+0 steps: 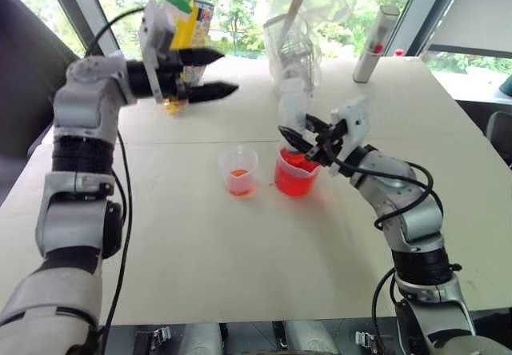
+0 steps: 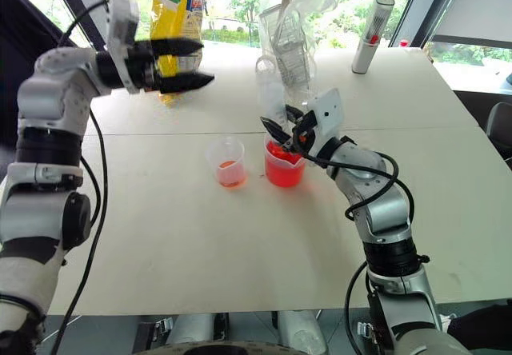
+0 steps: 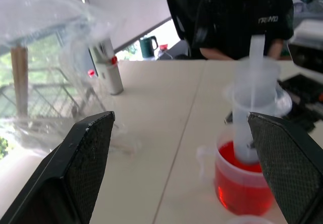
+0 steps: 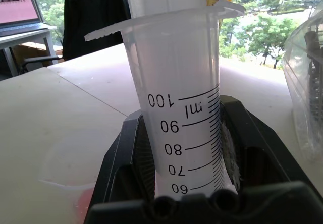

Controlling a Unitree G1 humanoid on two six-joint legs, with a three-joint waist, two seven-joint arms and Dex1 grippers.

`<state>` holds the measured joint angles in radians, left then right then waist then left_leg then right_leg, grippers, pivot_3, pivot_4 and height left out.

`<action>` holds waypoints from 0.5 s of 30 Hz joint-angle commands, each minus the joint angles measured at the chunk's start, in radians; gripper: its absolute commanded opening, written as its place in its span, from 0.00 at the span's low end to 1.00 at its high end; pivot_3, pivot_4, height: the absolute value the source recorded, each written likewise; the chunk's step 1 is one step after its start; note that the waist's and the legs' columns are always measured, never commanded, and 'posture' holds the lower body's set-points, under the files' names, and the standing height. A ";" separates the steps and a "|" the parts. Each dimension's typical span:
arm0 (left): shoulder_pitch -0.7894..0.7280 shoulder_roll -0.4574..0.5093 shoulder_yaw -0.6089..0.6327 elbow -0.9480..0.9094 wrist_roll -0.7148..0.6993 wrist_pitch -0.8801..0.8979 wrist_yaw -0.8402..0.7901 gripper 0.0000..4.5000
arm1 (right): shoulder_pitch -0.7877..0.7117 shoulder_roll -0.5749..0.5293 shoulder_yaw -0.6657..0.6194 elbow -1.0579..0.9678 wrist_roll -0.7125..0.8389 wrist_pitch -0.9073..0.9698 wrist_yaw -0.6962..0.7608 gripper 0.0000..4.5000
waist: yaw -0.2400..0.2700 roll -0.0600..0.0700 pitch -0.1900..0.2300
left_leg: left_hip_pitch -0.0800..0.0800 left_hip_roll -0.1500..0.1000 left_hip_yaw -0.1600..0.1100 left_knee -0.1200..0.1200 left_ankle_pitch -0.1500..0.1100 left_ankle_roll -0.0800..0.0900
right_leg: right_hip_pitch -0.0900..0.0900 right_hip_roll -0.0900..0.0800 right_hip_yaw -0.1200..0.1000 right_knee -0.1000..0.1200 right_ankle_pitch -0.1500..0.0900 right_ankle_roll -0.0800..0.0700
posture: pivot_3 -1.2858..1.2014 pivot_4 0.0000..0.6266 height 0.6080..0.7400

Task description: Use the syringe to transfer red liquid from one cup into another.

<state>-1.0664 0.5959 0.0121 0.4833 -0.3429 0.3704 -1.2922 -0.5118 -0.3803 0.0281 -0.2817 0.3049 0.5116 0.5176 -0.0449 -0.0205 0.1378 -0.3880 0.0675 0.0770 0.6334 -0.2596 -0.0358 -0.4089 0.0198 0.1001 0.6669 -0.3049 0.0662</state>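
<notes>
Near the middle of the bench point(image 1: 200, 259), the big cup point(image 1: 296, 176) holds deep red liquid point(image 1: 294, 181), while the small cup point(image 1: 239, 170) just beside it holds a shallow pool. The right gripper point(image 1: 308, 141) pinches the upright syringe point(image 1: 293, 109), its tip inside the big cup. The left gripper point(image 1: 214, 73) hangs spread and empty toward the bench's far left.

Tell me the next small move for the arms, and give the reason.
Probably bring the open left gripper back to the plunger atop the syringe and pull it up. The right gripper holds the syringe upright, tip down in the larger cup of red liquid; the barrel looks empty.
</notes>
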 commanded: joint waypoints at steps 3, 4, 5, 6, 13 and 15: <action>0.038 0.041 0.001 -0.130 -0.010 0.042 -0.002 0.96 | -0.102 -0.013 -0.076 -0.114 0.090 0.091 -0.020 0.31 | 0.001 0.000 0.000 | -0.001 0.000 0.000 0.000 0.000 0.000 | 0.000 0.000 0.000 0.000 0.000 0.000 | 0.52 0.24 0.99; 0.047 0.047 0.003 -0.142 -0.011 0.049 -0.003 0.96 | -0.125 -0.013 -0.084 -0.128 0.112 0.123 -0.025 0.31 | 0.001 0.000 0.000 | -0.001 0.000 0.000 0.000 0.000 0.000 | 0.000 0.000 0.000 0.000 0.000 0.000 | 0.52 0.24 0.99; 0.054 0.052 0.003 -0.149 -0.009 0.050 0.000 0.96 | -0.151 -0.009 -0.093 -0.139 0.137 0.153 -0.031 0.31 | 0.001 0.000 0.000 | -0.001 0.000 0.000 0.000 0.000 0.000 | 0.000 -0.001 0.000 0.000 0.000 0.000 | 0.52 0.24 0.99; 0.059 0.057 0.005 -0.154 -0.007 0.052 0.003 0.96 | -0.184 -0.003 -0.104 -0.147 0.170 0.188 -0.037 0.31 | 0.001 0.000 0.000 | -0.001 0.000 0.000 0.000 0.000 0.000 | 0.000 -0.001 0.000 0.000 0.000 0.000 | 0.52 0.24 0.99; 0.056 0.082 0.018 -0.164 -0.011 0.061 0.017 0.96 | -0.324 0.115 -0.112 -0.101 0.333 0.314 -0.081 0.31 | -0.002 0.000 0.000 | 0.000 0.000 0.000 -0.001 0.000 0.000 | 0.000 0.000 0.000 0.000 0.000 0.000 | 0.52 0.24 0.99; 0.050 0.091 0.022 -0.162 -0.012 0.064 0.018 0.96 | -0.309 0.152 -0.065 -0.074 0.308 0.283 -0.078 0.31 | -0.001 0.000 0.000 | 0.000 0.000 0.000 -0.001 0.000 0.000 | 0.000 0.000 0.000 0.000 0.000 0.000 | 0.52 0.24 0.99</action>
<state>-0.9920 0.6672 0.0059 0.3482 -0.3403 0.4332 -1.2773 -0.8203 -0.2453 -0.0603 -0.3622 0.6109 0.8213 0.4407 -0.0462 -0.0208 0.1376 -0.3884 0.0676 0.0768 0.6330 -0.2597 -0.0356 -0.4093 0.0196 0.0998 0.6665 -0.3049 0.0661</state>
